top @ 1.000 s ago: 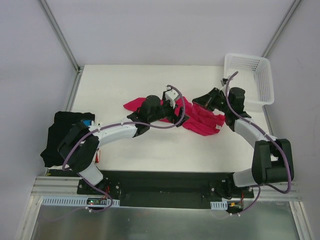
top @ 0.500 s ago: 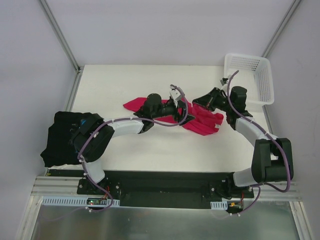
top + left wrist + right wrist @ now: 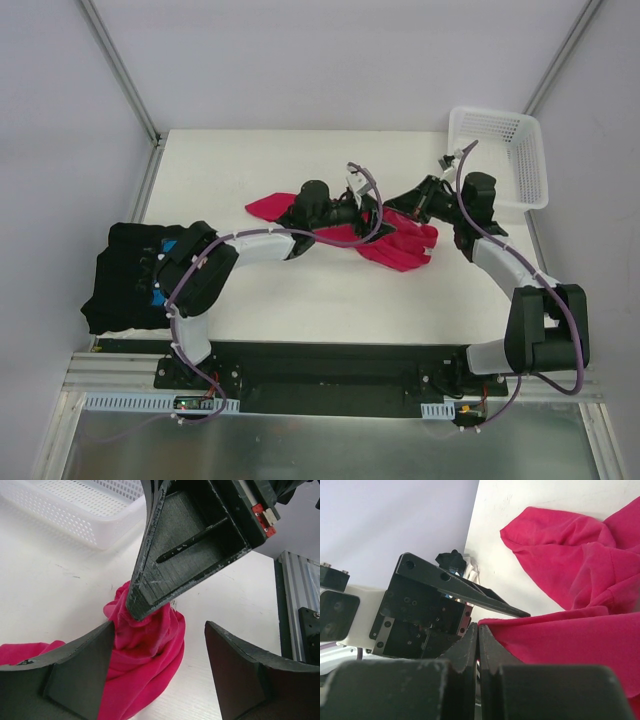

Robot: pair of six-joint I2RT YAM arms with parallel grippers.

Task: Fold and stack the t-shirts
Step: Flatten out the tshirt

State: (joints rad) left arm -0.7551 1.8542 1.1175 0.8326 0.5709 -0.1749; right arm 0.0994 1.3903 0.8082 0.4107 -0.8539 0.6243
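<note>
While right jaws pinch edge of crimson-pink t-shirt [image 3: 400, 248] — crumpled on surface [image 3: 260, 300], right of middle — I hold left jaws open astride same bunch. Step, I reckon: spreading for fold. Next: close left on cloth, let go with right.

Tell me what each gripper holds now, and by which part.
The right gripper pinches a bunched fold of the crimson-pink cloth t-shirt. The left gripper stands open around that pinch, holding nothing.

Overhead camera looks down; both close wrist cameras share the t-shirt [image 3: 150, 655].
</note>
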